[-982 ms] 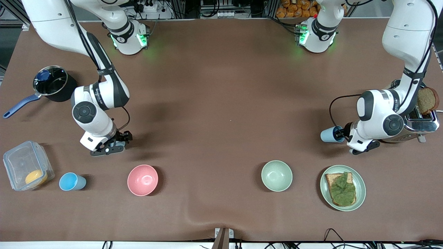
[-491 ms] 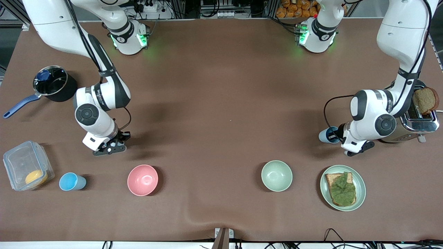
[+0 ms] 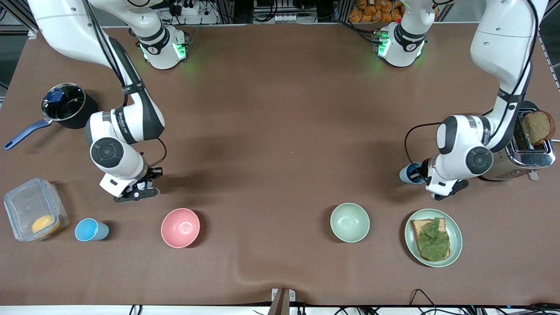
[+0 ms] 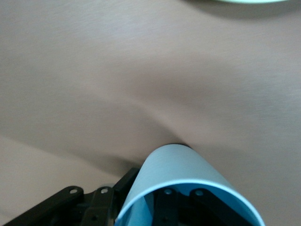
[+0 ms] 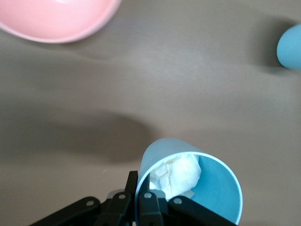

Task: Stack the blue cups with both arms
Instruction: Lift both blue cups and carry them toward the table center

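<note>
My left gripper (image 3: pixel 426 176) is shut on the rim of a paler blue cup (image 3: pixel 409 173), held tilted over the table beside the toaster. In the left wrist view one finger (image 4: pixel 164 200) is inside this cup (image 4: pixel 181 167) and one outside. My right gripper (image 3: pixel 133 191) hangs over the table above the pink bowl's end. In the right wrist view the right gripper (image 5: pixel 141 183) is shut on the rim of a blue cup (image 5: pixel 214 188) with crumpled white paper inside; the front view hides this cup. A brighter blue cup (image 3: pixel 91 229) stands on the table, also in the right wrist view (image 5: pixel 289 47).
A pink bowl (image 3: pixel 180 227) and a pale green bowl (image 3: pixel 349 222) sit near the front. A plate (image 3: pixel 455 227) holds toast with lettuce. A toaster (image 3: pixel 531 155) with bread, a black pot (image 3: pixel 83 118) and a clear box (image 3: pixel 26 201) stand at the table's ends.
My left gripper has carried the paler cup a little away from the toaster, toward the right arm's end. My right gripper has shifted slightly, ending a little higher over the table.
</note>
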Robot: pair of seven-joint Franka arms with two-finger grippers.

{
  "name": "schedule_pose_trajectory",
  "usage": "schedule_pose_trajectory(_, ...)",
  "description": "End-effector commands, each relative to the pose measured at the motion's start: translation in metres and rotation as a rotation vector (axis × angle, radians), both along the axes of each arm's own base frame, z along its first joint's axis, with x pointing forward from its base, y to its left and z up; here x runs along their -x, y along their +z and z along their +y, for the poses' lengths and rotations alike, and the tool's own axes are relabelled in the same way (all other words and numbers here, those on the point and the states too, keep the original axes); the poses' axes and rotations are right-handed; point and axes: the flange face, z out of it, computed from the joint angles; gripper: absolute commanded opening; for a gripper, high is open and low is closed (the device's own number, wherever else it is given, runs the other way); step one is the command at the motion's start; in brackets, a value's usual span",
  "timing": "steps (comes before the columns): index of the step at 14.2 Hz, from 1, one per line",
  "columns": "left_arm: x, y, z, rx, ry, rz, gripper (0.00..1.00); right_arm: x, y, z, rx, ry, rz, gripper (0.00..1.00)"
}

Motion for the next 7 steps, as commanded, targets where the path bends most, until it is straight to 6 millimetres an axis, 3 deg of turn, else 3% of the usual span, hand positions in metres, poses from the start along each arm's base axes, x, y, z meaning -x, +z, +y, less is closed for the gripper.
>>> schedule_pose_trajectory(1, -0.016, 0.001, -0.028, -0.005, -0.007, -0.035, 0.00, 0.002, 0.041, 0.061, -0.050, -0.032, 0.036, 0.00)
schedule_pose_trajectory(5, -0.013, 0.055, -0.060, 0.001, -0.027, -0.055, 0.00, 0.029, 0.060, 0.150, -0.099, -0.093, 0.022, 0.00)
schedule_pose_trajectory(7, -0.012, 0.066, -0.101, 0.005, 0.042, -0.074, 0.00, 0.050, 0.071, 0.206, -0.095, -0.125, -0.007, 0.00)
